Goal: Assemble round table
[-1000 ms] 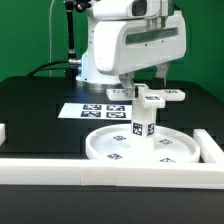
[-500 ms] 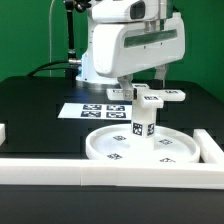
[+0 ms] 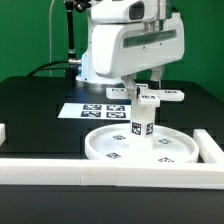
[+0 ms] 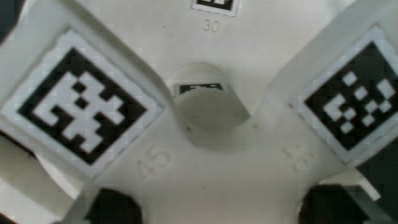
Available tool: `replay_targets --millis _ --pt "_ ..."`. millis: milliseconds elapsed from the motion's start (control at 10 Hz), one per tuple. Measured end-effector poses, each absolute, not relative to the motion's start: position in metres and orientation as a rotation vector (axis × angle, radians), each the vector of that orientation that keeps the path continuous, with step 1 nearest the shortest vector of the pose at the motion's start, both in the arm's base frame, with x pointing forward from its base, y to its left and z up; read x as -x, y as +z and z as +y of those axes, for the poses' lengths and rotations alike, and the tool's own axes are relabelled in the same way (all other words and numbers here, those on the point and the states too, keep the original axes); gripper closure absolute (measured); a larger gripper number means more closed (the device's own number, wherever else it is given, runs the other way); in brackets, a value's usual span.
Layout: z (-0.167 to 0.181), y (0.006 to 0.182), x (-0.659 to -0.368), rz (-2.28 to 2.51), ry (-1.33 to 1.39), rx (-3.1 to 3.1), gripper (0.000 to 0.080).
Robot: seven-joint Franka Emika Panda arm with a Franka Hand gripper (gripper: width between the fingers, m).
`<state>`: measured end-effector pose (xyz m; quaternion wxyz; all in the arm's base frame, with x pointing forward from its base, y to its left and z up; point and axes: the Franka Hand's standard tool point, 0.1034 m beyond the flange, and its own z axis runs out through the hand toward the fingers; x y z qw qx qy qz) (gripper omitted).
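The large rimmed disc [image 3: 100, 148] lies flat near the front of the black table. The short post [image 3: 142, 122] stands upright at its middle. The cross-shaped piece [image 3: 160, 97] sits level on top of the post. My gripper [image 3: 148, 88] comes straight down over the cross-shaped piece, one finger on each side. In the wrist view the cross-shaped piece [image 4: 214, 150] fills the frame, with its centre hub and two square markers. My gripper [image 4: 228, 205] has its dark fingertips [image 4: 116, 207] against the piece's two sides, shut on it.
The marker board [image 3: 95, 111] lies flat behind the disc. A long white rail [image 3: 110, 172] runs along the front edge. Shorter white rail ends stand at the exterior view's left [image 3: 3, 132] and right [image 3: 210, 148]. A green wall stands behind.
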<state>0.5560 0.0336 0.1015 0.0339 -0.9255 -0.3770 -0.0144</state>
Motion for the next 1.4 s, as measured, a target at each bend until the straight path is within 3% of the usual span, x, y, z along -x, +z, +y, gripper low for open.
replay_targets --millis 300,900,1400 --pt "0.0333 0.1014 -0.5560 -1.088 -0.042 2.872 0.0360" --pt "0.0287 0.1014 -0.5562 -0.082 -0.059 3.051 0.0359" --pt "0.0332 0.1015 -0.5572 0.462 -0.076 3.007 0.0358"
